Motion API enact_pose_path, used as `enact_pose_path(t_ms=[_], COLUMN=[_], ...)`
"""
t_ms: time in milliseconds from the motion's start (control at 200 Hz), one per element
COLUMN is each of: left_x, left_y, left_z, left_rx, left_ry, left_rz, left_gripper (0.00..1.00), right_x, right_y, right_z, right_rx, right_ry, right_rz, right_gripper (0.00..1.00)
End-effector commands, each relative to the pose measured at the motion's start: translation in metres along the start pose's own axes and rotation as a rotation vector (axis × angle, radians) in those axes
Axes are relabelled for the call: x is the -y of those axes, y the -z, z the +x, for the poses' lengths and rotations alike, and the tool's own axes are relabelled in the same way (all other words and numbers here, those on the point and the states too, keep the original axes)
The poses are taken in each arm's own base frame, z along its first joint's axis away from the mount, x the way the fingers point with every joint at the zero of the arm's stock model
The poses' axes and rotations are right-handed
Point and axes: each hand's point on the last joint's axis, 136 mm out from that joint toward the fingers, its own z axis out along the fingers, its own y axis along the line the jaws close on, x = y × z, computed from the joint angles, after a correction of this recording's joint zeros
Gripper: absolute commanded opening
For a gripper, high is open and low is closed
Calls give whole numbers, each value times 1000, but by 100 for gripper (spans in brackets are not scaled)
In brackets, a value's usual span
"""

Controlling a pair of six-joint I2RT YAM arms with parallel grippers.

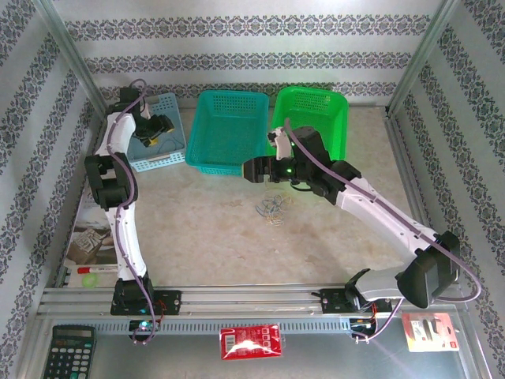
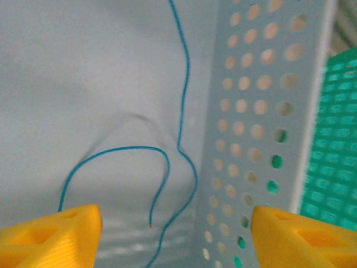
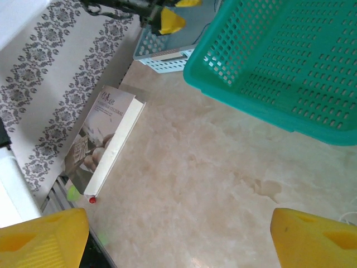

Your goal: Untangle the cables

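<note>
Thin blue cable (image 2: 186, 84) loose, curvy, flat on pale-blue basket (image 2: 262, 84) floor beside perforated wall; remaining cables (image 1: 273, 209) in small tangle, table (image 1: 205, 237) centre.

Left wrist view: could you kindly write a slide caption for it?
Open left tool over thin curly blue wires lying in the pale blue perforated plastic basket.

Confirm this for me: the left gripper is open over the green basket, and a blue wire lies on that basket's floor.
Wrong basket. The left gripper is open over the light blue basket, not the green one; the blue wire lies on its floor, as the left wrist view shows.
</note>
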Motion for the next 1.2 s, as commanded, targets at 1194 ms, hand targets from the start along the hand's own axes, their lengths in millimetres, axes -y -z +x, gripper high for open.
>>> enact_pose_path(t_ms=[1194], left_x=[139], left_y=[121], left_z=[228], left_rx=[213], left_ry=[-126], left_rz=[473], left_gripper=[100], right_x=[161], right_y=[-52], right_z=[99], right_rx=[-145], right_ry=[-431], right_rz=[265], right_gripper=[83])
